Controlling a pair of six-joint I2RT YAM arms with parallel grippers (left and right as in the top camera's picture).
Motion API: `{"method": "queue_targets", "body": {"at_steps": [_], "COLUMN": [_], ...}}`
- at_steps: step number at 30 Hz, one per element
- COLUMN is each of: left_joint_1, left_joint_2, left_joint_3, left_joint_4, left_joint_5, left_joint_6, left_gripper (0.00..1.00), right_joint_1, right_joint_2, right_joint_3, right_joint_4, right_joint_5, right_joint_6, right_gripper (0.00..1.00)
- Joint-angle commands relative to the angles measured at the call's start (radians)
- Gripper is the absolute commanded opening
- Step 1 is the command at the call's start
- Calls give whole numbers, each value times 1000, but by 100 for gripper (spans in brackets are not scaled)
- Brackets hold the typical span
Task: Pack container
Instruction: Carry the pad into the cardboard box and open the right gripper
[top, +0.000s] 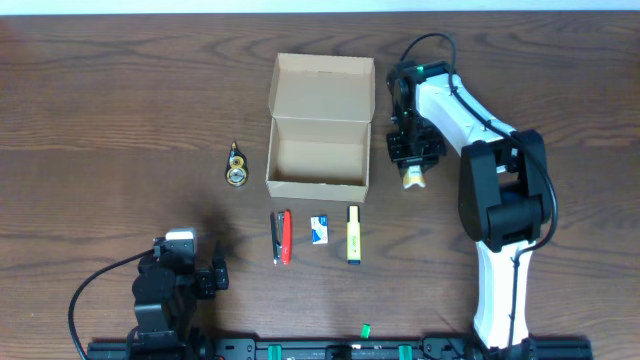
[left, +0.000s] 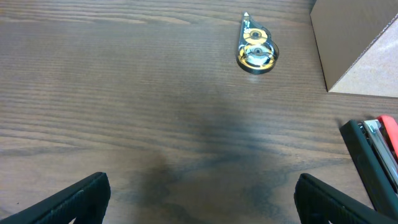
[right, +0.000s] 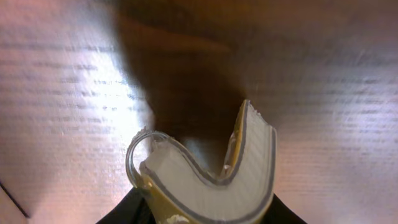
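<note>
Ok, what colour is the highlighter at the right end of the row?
The highlighter is yellow, clearest in the overhead view.

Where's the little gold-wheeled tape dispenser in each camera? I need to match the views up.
Overhead: the tape dispenser lies just left of the container, apart from it.
Left wrist: it sits upper right of centre, with the container's wall at the right edge.
Right wrist: not in it; a bent white item is at the bottom centre.
Shared landmark: the container, seen in the overhead and left wrist views.
</note>
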Motion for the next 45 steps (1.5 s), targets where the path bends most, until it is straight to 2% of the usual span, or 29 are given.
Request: {"method": "queue_targets", "body": {"at_steps": [1,8,17,25,29,45], "left_joint_1": [8,8,8,8,8,8], "left_joint_2": [-6,-6,-6,-6,-6,-6], "left_joint_3": [-10,-10,-10,-10,-10,-10], "left_joint_4": [-4,-4,-4,-4,-4,-4], "left_joint_5": [-15,-15,-15,-15,-15,-15], "left_joint_6": [-3,-3,-3,-3,-3,-3], "left_gripper": [95,96,96,95,95,96], "right_joint_1": [8,31,132,249,292,309], "right_joint_2": [-53,-215,-388,-389,-387,-240], "right_joint_3": [-5,-5,-5,-5,-5,-5], "right_joint_4": [-13,-51,-18,101,161,239], "right_joint_5": [-4,-3,0,-8,-7,-16], "right_joint_6": [-7,-23,-26,-6,-2,92], "right_gripper": [20,19,25,35,37,32]}}
